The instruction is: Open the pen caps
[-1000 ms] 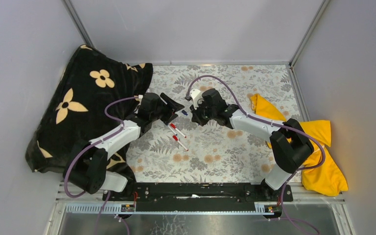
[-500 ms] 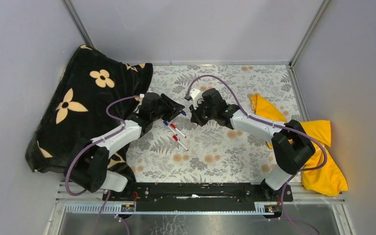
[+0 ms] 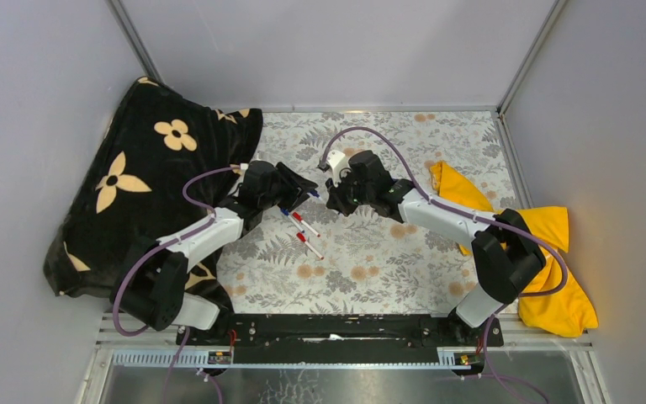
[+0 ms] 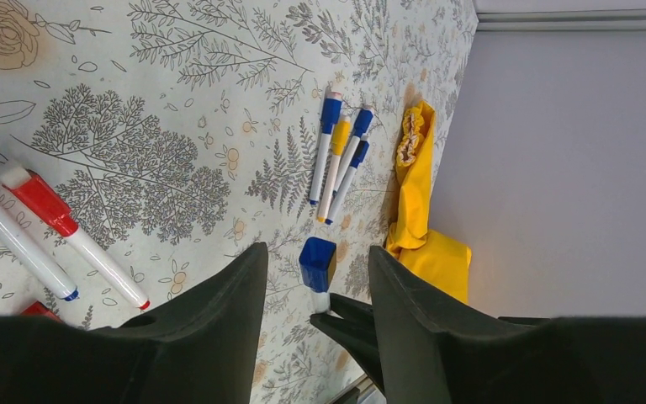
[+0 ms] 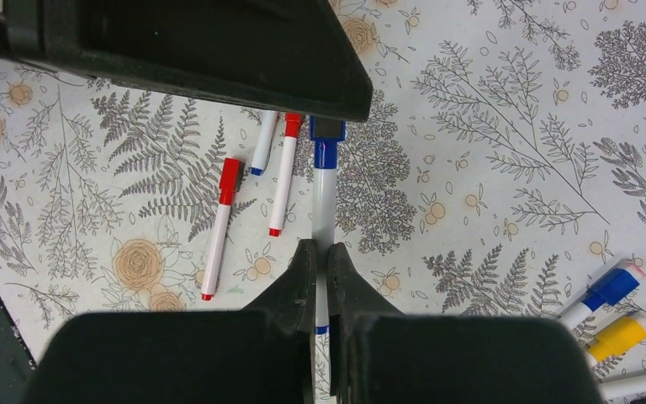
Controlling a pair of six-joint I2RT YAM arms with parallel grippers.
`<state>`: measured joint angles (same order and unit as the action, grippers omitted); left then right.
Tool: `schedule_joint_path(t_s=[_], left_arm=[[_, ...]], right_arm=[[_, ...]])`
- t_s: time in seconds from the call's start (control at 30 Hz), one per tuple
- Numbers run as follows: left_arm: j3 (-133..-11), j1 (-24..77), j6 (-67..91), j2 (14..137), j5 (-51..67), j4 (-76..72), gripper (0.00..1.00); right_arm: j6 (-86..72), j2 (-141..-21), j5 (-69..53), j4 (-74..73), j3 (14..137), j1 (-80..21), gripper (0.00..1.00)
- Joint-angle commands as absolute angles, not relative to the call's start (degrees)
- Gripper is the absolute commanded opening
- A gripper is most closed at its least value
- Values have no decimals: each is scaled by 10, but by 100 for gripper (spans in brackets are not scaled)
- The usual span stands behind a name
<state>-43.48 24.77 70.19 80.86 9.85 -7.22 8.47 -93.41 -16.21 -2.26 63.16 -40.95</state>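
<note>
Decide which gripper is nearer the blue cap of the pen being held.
Left. The left gripper, open, straddles the blue cap; the right gripper clamps that pen's white barrel, further back from the cap.

Stands boxed in by plain grey walls, over a leaf-printed tabletop, with black flowered cloth heaped left and yellow cloth right.

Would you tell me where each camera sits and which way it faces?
Top external: above and behind the bases, looking down at the table; both arms show.
Left wrist: looks down between fingers of the open left gripper.
Right wrist: looks down past the right gripper, shut on the blue-capped pen.
Both wrist views share its blue cap.
</note>
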Motion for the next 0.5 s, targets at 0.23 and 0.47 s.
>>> schedule_joint_path(t_s=[0.23,0.47], left_arm=[[-426,251,716,801,95,-118,52],[-415,251,720,792,97,-131,38]], right_arm=[[77,-909,-186,-8,662,-416,0],[76,-914,-186,-6,663,-416,0]])
